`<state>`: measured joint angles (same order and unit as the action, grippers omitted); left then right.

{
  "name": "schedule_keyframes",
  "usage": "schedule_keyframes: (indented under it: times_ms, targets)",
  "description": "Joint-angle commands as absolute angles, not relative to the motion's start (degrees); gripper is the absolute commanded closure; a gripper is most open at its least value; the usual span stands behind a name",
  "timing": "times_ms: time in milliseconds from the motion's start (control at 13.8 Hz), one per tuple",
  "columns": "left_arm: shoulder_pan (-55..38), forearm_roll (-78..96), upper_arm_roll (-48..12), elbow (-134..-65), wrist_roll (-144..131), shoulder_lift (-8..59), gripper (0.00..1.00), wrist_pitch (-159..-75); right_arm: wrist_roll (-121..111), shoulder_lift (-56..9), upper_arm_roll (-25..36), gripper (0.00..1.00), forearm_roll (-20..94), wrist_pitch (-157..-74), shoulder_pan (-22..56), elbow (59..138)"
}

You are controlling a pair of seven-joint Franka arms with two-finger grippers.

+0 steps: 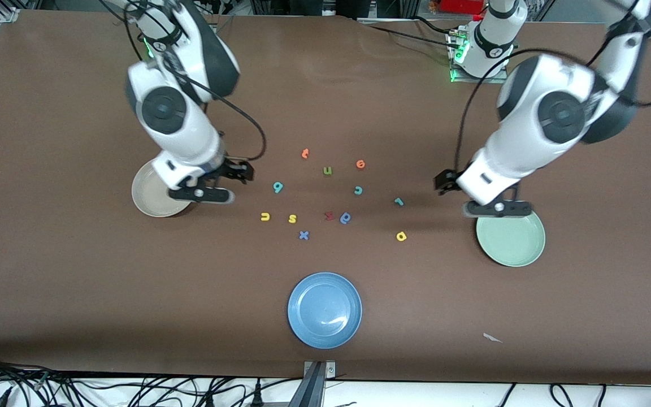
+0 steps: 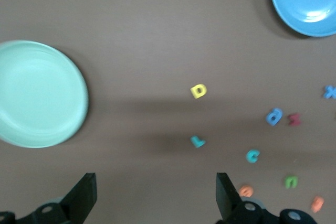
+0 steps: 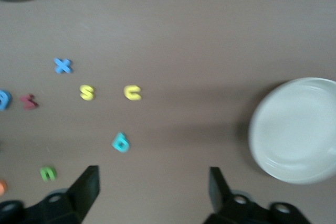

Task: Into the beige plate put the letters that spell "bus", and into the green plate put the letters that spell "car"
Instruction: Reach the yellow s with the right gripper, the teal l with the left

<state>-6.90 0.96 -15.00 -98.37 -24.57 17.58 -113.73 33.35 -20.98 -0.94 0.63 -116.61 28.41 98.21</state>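
L end effector (image 2: 156,195): fingers wide apart, empty, over surface by green plate (image 1: 511,239). R end effector (image 3: 154,190): apart, empty, by beige plate (image 1: 151,195). Plates look empty; letters (image 1: 292,219) loose mid-surface, apparently untouched.

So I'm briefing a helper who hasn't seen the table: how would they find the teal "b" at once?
Start at the beige plate at the right arm's end of the table. The teal letter closest to it, toward the middle, is the "b". It reads like a 9, lies farther from the front camera than the yellow "u" and yellow "s", and is the only teal letter on that side.
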Motion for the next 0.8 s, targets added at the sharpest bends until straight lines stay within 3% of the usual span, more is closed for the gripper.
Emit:
schedule_keyframes:
  times_ms: [0, 145, 363, 725]
  targets:
    - [-6.2, 0.8, -17.9, -106.8, -33.5, 17.0, 0.00, -124.0, 37.9, -27.0, -0.4, 0.48, 0.5, -123.9, 29.8, 97.2]
    - [-7.0, 0.6, -19.1, -112.6, -41.1, 17.0, 0.00, -132.2, 43.8, -30.7, -0.4, 0.50, 0.4, -130.4, 32.2, 96.7]
    - [-9.1, -3.7, -19.1, -119.8, -49.7, 19.7, 0.00, -145.2, 44.9, -38.5, -0.4, 0.50, 0.0, -132.0, 34.6, 90.2]
    - [-9.9, -21.9, -19.1, -117.3, -71.9, 28.5, 0.00, -149.3, 45.9, -44.1, -0.2, 0.49, -0.4, -137.4, 35.6, 87.3]
